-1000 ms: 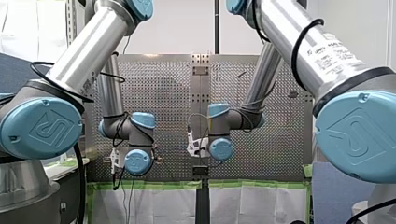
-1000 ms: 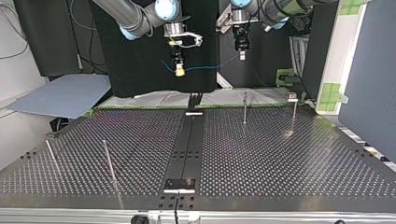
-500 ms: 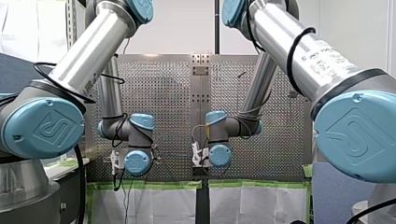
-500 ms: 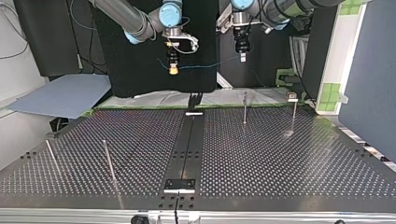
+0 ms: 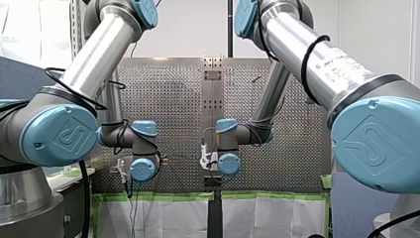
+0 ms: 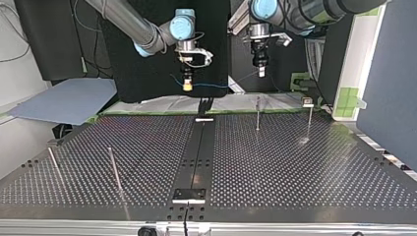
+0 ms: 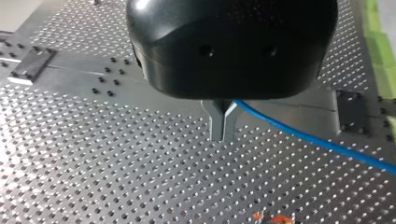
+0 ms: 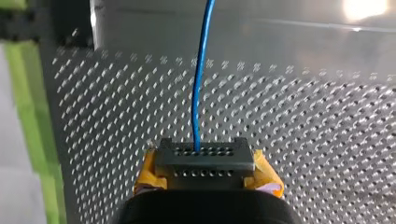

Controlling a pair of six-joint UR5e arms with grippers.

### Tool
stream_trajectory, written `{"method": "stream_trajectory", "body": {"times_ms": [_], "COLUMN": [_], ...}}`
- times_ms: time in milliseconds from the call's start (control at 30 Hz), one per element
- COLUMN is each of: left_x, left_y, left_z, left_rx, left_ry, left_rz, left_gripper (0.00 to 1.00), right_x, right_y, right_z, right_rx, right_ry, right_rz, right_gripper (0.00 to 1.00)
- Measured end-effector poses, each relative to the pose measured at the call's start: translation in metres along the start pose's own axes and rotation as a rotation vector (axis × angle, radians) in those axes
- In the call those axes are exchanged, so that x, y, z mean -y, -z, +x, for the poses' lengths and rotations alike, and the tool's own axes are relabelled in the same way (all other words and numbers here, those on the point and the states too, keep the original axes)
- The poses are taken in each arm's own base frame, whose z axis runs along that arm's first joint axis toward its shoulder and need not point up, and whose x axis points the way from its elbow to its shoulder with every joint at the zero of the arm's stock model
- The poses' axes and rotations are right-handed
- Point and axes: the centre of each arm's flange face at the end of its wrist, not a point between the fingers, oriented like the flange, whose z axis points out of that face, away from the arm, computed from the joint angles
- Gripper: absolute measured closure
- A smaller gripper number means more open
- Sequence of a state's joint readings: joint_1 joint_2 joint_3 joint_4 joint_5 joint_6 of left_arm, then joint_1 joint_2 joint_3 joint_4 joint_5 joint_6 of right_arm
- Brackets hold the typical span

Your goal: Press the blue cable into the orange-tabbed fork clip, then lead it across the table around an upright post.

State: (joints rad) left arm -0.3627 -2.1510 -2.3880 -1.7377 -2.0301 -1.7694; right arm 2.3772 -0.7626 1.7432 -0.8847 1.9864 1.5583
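The blue cable hangs in the air between my two grippers, above the table's far edge in the top view. My left gripper is shut on the cable, which runs off to one side over the perforated plate. My right gripper, with yellow pads, is shut on the cable, which leads straight ahead from it. In the top view my right gripper is at the left and my left gripper at the right. An orange-tabbed piece shows on the plate below my left gripper.
Thin upright posts stand on the perforated table: one at the far middle-right, one with a small fitting on top further right, and two leaning ones at the near left. A black rail runs down the table's middle.
In the top view both grippers have come lower with the cable. My left gripper also shifted slightly right. My right gripper went left, then back.
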Motion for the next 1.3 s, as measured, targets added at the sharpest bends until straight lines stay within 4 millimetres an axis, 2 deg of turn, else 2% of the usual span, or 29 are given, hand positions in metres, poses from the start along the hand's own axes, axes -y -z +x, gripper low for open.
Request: {"method": "stream_trajectory", "body": {"times_ms": [400,567,700,967,1300], "left_x": [-0.026,-0.041,-0.051,-0.069,-0.066], "left_y": [-0.023,-0.028,-0.041,-0.071,-0.103], "left_z": [0.000,0.011,0.019,0.038,0.040], "left_rx": [-0.030,-0.081,-0.092,-0.132,-0.134], "left_ry": [-0.010,-0.021,-0.016,0.008,0.052], "left_rz": [-0.006,-0.017,-0.033,-0.050,-0.013], "left_gripper": [1.00,1.00,1.00,1.00,1.00], "right_x": [0.018,0.019,0.018,0.011,0.011], "right_y": [-0.021,-0.033,-0.044,-0.073,-0.102], "right_z": [-0.033,-0.049,-0.058,-0.045,-0.020], "right_rx": [0.064,0.097,0.109,0.084,0.063], "right_ry": [-0.004,-0.007,-0.006,-0.018,-0.013], "right_rz": [0.096,0.125,0.139,0.123,0.110], "right_gripper": [1.00,1.00,1.00,1.00,1.00]}}
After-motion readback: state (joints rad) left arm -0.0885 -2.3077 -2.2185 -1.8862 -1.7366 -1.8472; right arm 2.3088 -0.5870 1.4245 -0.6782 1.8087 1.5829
